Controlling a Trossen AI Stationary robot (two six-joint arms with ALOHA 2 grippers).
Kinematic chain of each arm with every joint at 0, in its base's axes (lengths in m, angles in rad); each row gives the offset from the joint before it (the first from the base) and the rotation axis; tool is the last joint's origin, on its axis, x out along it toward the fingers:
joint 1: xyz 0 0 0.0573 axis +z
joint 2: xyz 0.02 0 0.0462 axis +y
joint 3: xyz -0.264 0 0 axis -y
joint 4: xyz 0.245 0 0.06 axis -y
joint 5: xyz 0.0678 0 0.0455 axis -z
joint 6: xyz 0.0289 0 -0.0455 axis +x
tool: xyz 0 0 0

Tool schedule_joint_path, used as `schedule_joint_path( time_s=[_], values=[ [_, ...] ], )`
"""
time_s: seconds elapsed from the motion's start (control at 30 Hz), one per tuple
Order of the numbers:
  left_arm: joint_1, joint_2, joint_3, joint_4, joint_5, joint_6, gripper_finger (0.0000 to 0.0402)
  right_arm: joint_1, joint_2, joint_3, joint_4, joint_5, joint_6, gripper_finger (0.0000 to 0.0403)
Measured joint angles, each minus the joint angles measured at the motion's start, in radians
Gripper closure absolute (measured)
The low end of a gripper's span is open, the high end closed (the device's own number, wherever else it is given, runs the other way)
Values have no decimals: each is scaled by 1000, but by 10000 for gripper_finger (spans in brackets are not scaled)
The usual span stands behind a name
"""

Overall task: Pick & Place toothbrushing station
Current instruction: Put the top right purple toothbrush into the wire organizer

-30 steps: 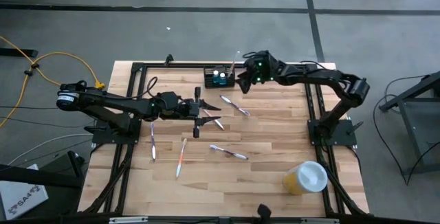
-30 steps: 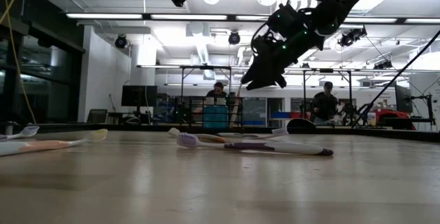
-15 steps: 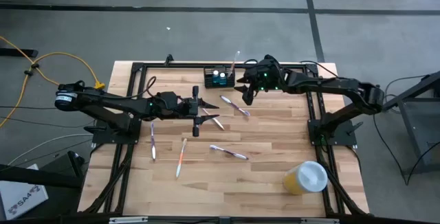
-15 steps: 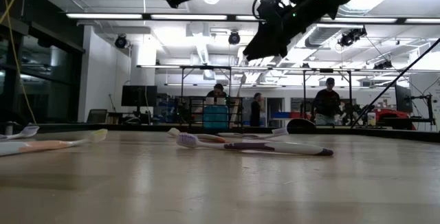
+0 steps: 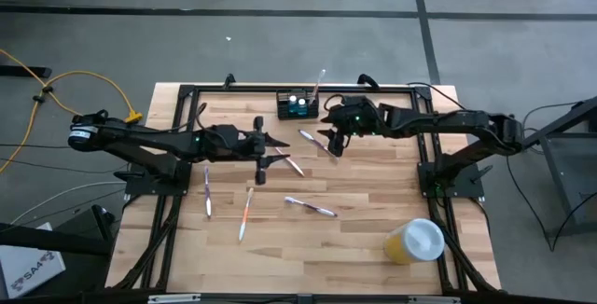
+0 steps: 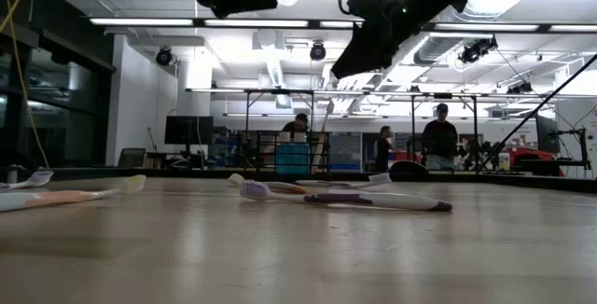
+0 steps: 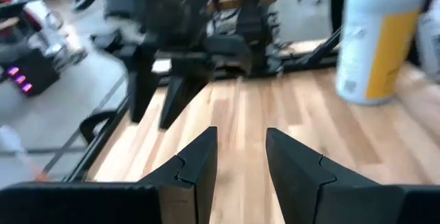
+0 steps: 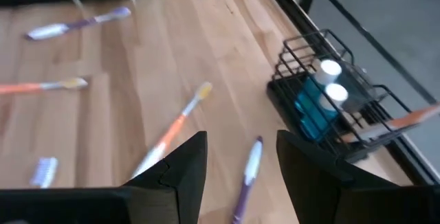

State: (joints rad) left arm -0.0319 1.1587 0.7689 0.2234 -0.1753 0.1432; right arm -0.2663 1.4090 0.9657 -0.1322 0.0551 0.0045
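**A:** Where is your right gripper (image 5: 330, 142)?

**B:** It hangs above the table (image 5: 373, 201), near the back. Its fingers (image 8: 182, 162) stand apart and hold nothing. A purple toothbrush (image 8: 246, 177) lies right under them, and an orange toothbrush (image 8: 173, 129) lies beside it.

**A:** And the toothbrushing station (image 5: 298, 105)?

**B:** You see it just beyond that gripper, at the back edge of the table. It is a black wire caddy with blue bottles inside and one toothbrush leaning in it.

**A:** Your left gripper (image 5: 264, 151)?

**B:** It is up over the middle of the table. Its fingers (image 7: 196, 169) are apart too, with nothing between them. Far off by the front right corner stands a white tub with a yellow label (image 5: 415, 241).
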Motion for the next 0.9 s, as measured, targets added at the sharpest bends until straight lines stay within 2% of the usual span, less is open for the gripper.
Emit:
schedule_joint_path(
  time_s=[0.27, 0.9],
  values=[
    [0, 0, 0, -46, -26, -17, 282, 6, 1, 0, -134, 83, 7, 235],
    [0, 0, 0, -96, -29, -20, 282, 24, 23, 0, -88, 77, -8, 235]
  ],
)
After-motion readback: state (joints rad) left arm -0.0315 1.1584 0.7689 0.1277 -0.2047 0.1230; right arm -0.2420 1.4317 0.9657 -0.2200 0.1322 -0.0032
